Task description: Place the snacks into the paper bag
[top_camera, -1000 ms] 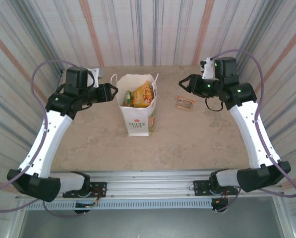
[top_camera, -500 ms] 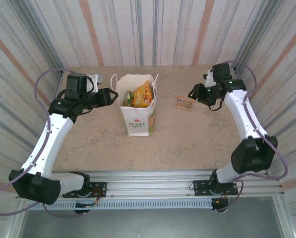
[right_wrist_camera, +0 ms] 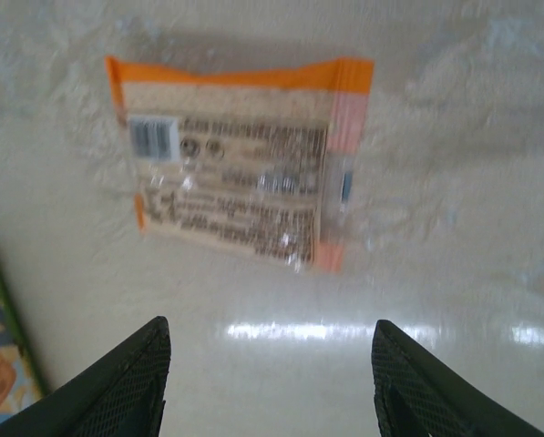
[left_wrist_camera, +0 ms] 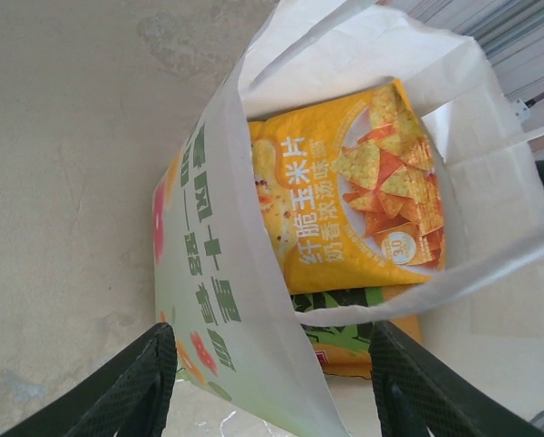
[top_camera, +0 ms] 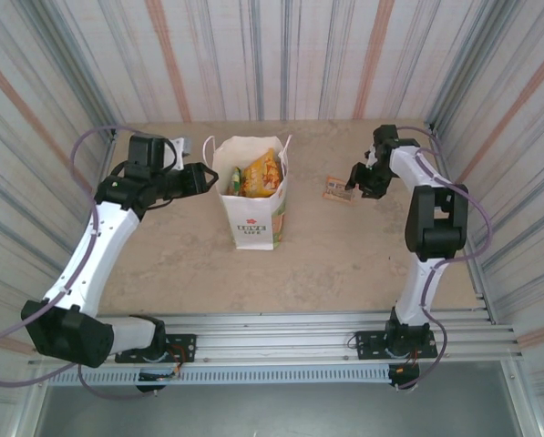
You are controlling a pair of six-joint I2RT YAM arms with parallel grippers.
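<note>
Striped corrugated walls [top_camera: 253, 55] close in a pale, mottled table [top_camera: 344, 255] on three sides, and a metal rail [top_camera: 290, 344] runs along the bottom of the frame. At the upper left, the left jaws stand apart at the left rim of the bag [top_camera: 251, 223]. The bag is white and stands upright at upper centre, with a yellow packet [top_camera: 266, 171] and others (green and orange edges showing) inside. Just right of it, an orange-edged packet [top_camera: 340, 188] lies flat on the table. The right jaws are apart and pointed at it.
</note>
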